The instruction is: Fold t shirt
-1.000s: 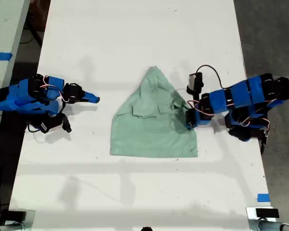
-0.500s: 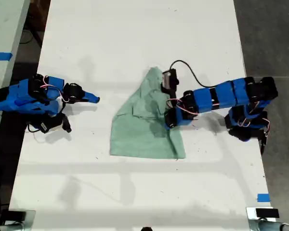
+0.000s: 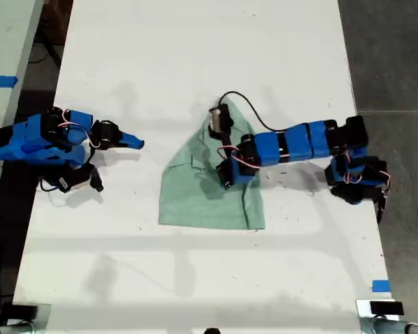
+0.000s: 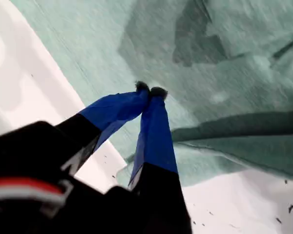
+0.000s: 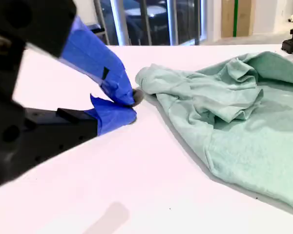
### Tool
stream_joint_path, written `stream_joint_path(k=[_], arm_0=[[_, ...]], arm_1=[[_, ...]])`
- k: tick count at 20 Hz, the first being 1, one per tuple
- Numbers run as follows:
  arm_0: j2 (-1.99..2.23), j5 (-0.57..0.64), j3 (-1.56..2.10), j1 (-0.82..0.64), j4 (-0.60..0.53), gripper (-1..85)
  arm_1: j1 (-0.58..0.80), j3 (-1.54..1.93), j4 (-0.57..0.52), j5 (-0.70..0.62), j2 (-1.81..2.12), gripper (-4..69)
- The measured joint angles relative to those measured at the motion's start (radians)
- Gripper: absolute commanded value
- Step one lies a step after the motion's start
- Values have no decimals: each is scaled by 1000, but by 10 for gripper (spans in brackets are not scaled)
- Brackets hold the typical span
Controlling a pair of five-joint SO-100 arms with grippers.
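My first gripper (image 4: 149,90) had its jaws pinched together over the shirt (image 3: 202,188); tips met, and I couldn't tell from the first wrist view whether any cloth was actually between them. In the exterior view that arm (image 3: 292,142) was stretched from the exterior view's right across the shirt, roughly level, gripper (image 3: 226,174) a little above the middle of the cloth, cable looping up over the wrist camera. My second gripper (image 5: 129,105) was closed on nothing, jaws nearly touching, parked on the table (image 3: 195,56) at the exterior view's left, well apart from the shirt, arm folded low. Shirt sat mid-table, pale green, wrinkled, one side already lapped over toward the centre, lower hem fairly straight, top bunched to a point. Risks, as I judged them: if the pinch held only a thin fold or nothing, the flap could slip out mid-carry and flop back, undoing the fold. Dragging with the tips pressed into the cloth could pull the whole shirt sideways instead of folding it, since nothing pinned the far edge. The bunched top would likely leave the fold lopsided. The cable loop could also snag on the wrist camera if the arm rolled.
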Motion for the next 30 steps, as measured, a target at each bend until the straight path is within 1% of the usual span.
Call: stream_joint_path(k=[2, 3, 5, 10, 11, 12, 18, 21, 23, 27, 28, 29, 30], arm_0=[[0, 0, 0, 0, 0, 0], [0, 0, 0, 0, 0, 0], [0, 0, 0, 0, 0, 0], [0, 0, 0, 0, 0, 0], [0, 0, 0, 0, 0, 0], [0, 0, 0, 0, 0, 0], [0, 0, 0, 0, 0, 0], [0, 0, 0, 0, 0, 0], [0, 0, 0, 0, 0, 0], [0, 0, 0, 0, 0, 0], [0, 0, 0, 0, 0, 0], [0, 0, 0, 0, 0, 0], [0, 0, 0, 0, 0, 0]], arm_1=[[0, 2, 95, 34, 25, 149], [-2, 26, 133, 61, 52, 168], [-18, 91, 172, 101, 72, 180], [-32, 242, 160, 193, 72, 177], [-32, 268, 160, 201, 72, 138], [-32, 291, 160, 207, 72, 14], [-31, 330, 114, 210, 91, 11], [-44, 213, 115, 167, 103, 11], [-60, 163, 61, 117, 109, 11], [-63, 160, -179, -6, 103, 12], [-63, 158, -216, -23, 75, 26], [-63, 160, -244, -40, 38, 126], [-58, 160, -261, -52, 9, 262]])
